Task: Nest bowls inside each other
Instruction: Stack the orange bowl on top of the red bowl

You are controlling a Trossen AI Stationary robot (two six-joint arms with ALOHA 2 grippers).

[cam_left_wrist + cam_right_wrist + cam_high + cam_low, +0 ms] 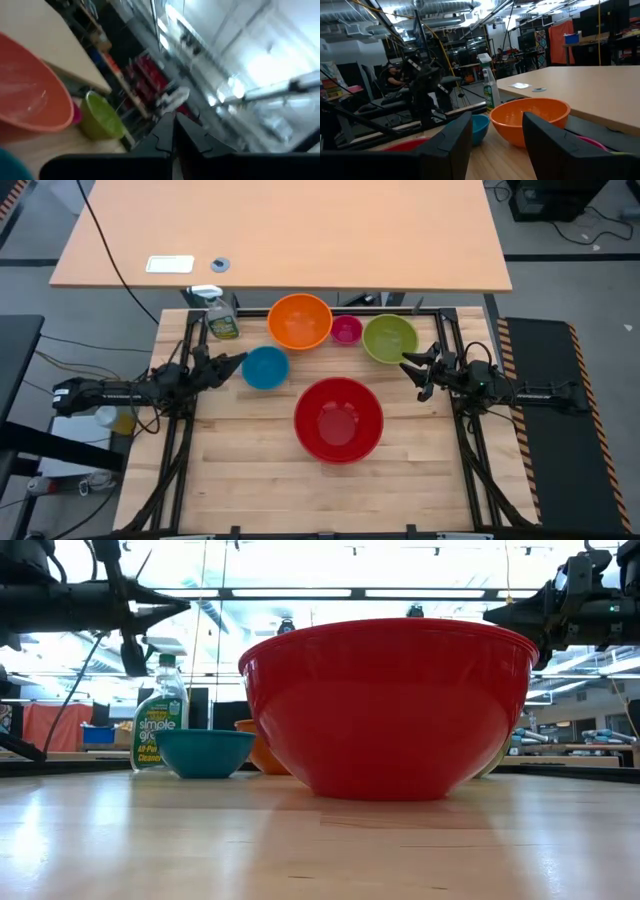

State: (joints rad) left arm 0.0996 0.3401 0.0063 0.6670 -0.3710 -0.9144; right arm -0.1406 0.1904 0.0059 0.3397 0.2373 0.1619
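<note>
Five bowls stand apart on their bases on the wooden table. The red bowl point(338, 418) is in the middle and the blue bowl point(265, 367) is left of it. The orange bowl point(300, 320), magenta bowl point(346, 330) and green bowl point(390, 338) line the far edge. My left gripper point(240, 359) is shut and hangs in the air beside the blue bowl's left rim, well above it in the low view point(183, 606). My right gripper point(414, 372) is open in the air just near of the green bowl, with nothing between its fingers point(495, 135).
A spray bottle point(221, 315) with yellow-green liquid stands at the table's far left corner. A light wooden desk point(300, 230) lies beyond the far edge. Black frame rails point(470, 440) run along the table's sides. Bare wood point(250, 480) spreads near of the red bowl.
</note>
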